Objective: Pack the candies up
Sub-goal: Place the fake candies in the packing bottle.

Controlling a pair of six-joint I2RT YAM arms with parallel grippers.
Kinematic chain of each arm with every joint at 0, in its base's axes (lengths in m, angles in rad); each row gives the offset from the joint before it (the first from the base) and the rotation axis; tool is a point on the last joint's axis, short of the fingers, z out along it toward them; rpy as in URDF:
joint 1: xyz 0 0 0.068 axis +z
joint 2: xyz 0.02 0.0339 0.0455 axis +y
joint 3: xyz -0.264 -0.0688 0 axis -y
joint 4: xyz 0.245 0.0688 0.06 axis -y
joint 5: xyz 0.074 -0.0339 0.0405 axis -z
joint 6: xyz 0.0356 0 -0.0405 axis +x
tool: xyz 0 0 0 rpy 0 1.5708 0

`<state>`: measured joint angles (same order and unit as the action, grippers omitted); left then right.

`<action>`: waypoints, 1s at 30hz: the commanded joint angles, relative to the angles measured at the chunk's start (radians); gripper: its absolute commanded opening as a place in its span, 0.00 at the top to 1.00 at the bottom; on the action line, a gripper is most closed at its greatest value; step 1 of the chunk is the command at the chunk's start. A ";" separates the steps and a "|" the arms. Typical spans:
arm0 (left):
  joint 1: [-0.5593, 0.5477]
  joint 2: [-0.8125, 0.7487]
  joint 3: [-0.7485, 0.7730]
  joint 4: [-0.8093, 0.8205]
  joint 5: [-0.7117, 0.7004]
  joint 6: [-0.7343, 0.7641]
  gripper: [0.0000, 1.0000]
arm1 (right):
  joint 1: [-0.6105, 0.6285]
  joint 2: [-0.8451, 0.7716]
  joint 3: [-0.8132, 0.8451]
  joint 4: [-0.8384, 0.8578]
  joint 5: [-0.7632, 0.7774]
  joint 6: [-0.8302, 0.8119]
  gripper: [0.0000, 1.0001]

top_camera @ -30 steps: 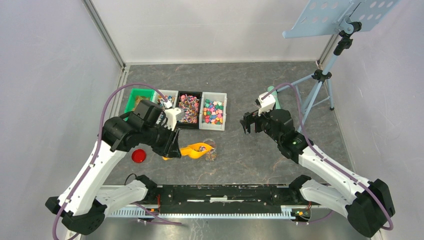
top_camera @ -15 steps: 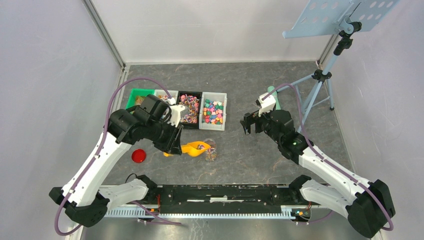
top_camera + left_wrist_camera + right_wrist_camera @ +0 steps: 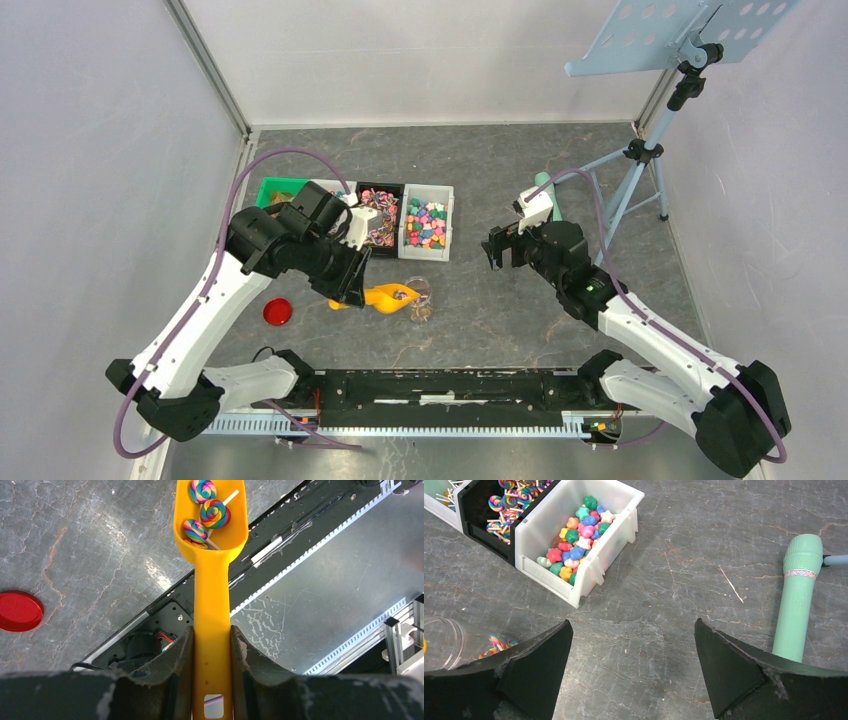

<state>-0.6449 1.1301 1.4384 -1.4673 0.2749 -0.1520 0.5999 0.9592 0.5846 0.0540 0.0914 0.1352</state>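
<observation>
Gripping the scoop (image 3: pixel 211 580) handle, my left claw (image 3: pixel 211 630) has candies (image 3: pixel 215 514) ahead in the bowl. Scoop points straight outward; right claw (image 3: pixel 632 624) gapes.

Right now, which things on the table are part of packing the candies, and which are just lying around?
Job: orange scoop in left gripper, its lollipops, star candies in white bin, clear jar, red lid (likely the jar's).
Lying about: green microphone, music stand.

Left end effector (image 3: pixel 211 632) clamped, right end effector (image 3: pixel 632 625) spread wide.
</observation>
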 commanded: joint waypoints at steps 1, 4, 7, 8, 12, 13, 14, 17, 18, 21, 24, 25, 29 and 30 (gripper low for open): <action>-0.017 0.019 0.048 -0.025 -0.014 0.006 0.98 | -0.003 -0.020 -0.006 0.040 0.018 0.007 0.02; -0.026 0.035 0.066 -0.029 -0.018 0.000 0.98 | -0.004 -0.022 -0.010 0.042 0.019 0.006 0.02; -0.039 0.057 0.076 -0.039 -0.021 -0.003 0.98 | -0.003 -0.023 -0.014 0.042 0.019 0.003 0.02; -0.043 0.063 0.078 -0.041 -0.025 -0.003 0.98 | -0.003 -0.024 -0.014 0.041 0.022 0.000 0.02; -0.053 0.091 0.106 -0.049 -0.034 -0.009 0.98 | -0.007 -0.034 -0.016 0.035 0.039 -0.009 0.02; -0.057 0.097 0.116 -0.054 -0.038 -0.009 0.98 | -0.008 -0.037 -0.019 0.036 0.041 -0.011 0.02; -0.059 0.106 0.127 -0.061 -0.045 -0.011 0.98 | -0.008 -0.042 -0.023 0.036 0.041 -0.012 0.02; -0.067 0.120 0.143 -0.074 -0.054 -0.015 0.98 | -0.009 -0.052 -0.037 0.037 0.047 -0.019 0.02; -0.068 0.124 0.146 -0.078 -0.054 -0.015 0.98 | -0.009 -0.055 -0.039 0.035 0.049 -0.021 0.02; -0.071 0.142 0.161 -0.099 -0.066 -0.017 0.98 | -0.013 -0.062 -0.038 0.033 0.052 -0.028 0.02; -0.074 0.159 0.179 -0.117 -0.086 -0.018 0.98 | -0.014 -0.067 -0.034 0.033 0.053 -0.035 0.02; -0.075 0.161 0.184 -0.124 -0.090 -0.018 0.98 | -0.014 -0.068 -0.032 0.033 0.054 -0.035 0.02; -0.078 0.165 0.183 -0.131 -0.095 -0.021 0.98 | -0.015 -0.067 -0.032 0.038 0.053 -0.035 0.02; -0.078 0.165 0.185 -0.134 -0.099 -0.022 0.98 | -0.015 -0.067 -0.032 0.038 0.052 -0.035 0.02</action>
<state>-0.7162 1.2953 1.5852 -1.5558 0.2012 -0.1532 0.5880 0.9073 0.5476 0.0586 0.1295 0.1146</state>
